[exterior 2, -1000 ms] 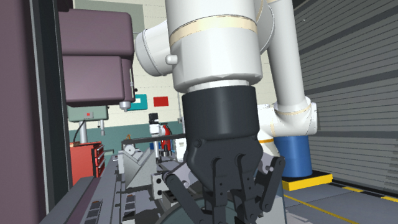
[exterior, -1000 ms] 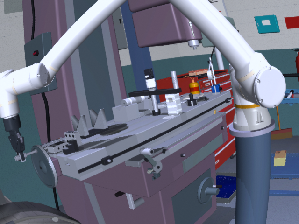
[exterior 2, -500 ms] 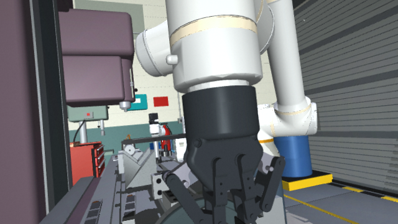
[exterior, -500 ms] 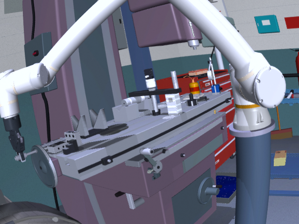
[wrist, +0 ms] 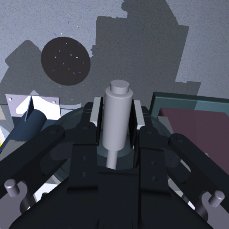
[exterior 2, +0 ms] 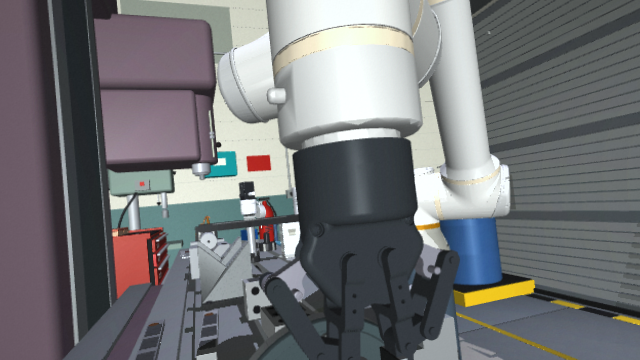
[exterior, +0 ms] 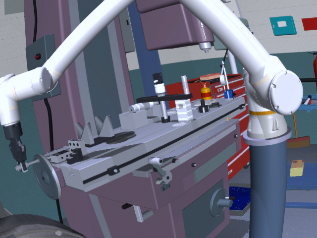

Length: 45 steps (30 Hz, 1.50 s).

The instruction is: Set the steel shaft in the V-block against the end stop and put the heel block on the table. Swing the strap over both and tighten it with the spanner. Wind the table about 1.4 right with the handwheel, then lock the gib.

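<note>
The handwheel's grey crank handle (wrist: 117,115) (exterior: 22,166) lies between the fingers of my gripper (wrist: 116,121) (exterior: 23,166), which is open and holds nothing. The handwheel (exterior: 46,176) sits at the left end of the mill table. On the table the steel shaft (exterior: 139,106) lies in the V-block (exterior: 131,120), with the black strap (exterior: 164,97) across it and the heel block (exterior: 183,110). The gib lock lever (exterior: 160,171) hangs on the table's front face.
Behind the table rise the purple mill column (exterior: 76,64) and head (exterior: 174,25). Spare V-blocks (exterior: 93,128) and a small drilled block (exterior: 76,146) stand near the table's left end. My arm's pedestal (exterior: 267,184) stands to the right, with a red tool chest (exterior: 230,87) behind it.
</note>
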Motion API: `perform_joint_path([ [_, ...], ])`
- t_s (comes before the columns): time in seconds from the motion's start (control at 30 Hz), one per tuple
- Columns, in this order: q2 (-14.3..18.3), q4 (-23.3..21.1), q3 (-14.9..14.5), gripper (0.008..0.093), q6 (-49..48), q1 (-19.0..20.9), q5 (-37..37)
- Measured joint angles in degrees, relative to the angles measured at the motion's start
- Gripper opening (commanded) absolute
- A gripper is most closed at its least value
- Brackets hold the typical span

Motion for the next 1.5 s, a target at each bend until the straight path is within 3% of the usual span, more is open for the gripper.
perform_joint_path([
  [0.33,-0.01,0.0,-0.01,0.054,0.0,0.0,0.0],
  [0.8,-0.19,0.34,-0.07,0.054,0.0,0.0,0.0],
  [1.5,-4.04,6.9,-2.65,0.054,0.0,0.0,0.0],
])
